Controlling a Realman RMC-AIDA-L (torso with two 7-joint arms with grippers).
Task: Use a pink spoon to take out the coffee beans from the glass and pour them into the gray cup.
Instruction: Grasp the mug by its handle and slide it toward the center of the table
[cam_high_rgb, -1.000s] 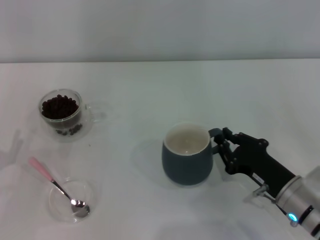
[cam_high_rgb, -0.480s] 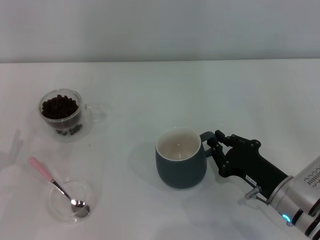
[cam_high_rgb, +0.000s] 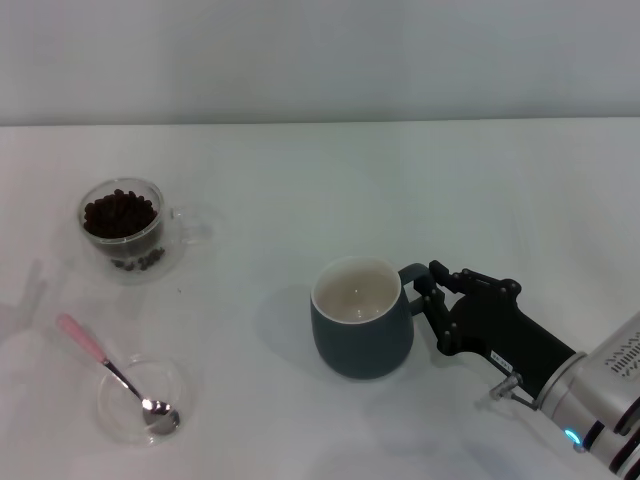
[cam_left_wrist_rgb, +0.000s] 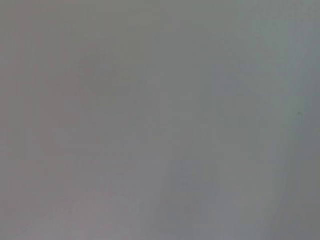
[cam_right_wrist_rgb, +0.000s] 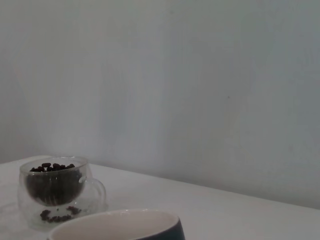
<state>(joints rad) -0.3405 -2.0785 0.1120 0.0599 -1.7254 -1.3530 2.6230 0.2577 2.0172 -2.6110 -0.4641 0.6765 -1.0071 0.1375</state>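
Observation:
The gray cup (cam_high_rgb: 361, 338) stands upright on the white table (cam_high_rgb: 330, 180), right of centre, with nothing showing in its cream inside. My right gripper (cam_high_rgb: 424, 291) is shut on its loop handle from the right. The cup's rim also shows in the right wrist view (cam_right_wrist_rgb: 120, 225). The glass (cam_high_rgb: 126, 238) with the heap of coffee beans (cam_high_rgb: 120, 213) stands at the far left, and it also shows in the right wrist view (cam_right_wrist_rgb: 55, 192). The pink spoon (cam_high_rgb: 112, 367) lies at the near left, its bowl resting in a clear saucer (cam_high_rgb: 140, 402). My left gripper is out of view.
A few loose beans lie under the glass's inner wall (cam_high_rgb: 140, 263). The table's far edge meets a plain pale wall (cam_high_rgb: 320, 60). The left wrist view shows only a blank grey surface.
My right gripper has shifted the gray cup a little to the left and nearer. Over the last half second nothing has moved.

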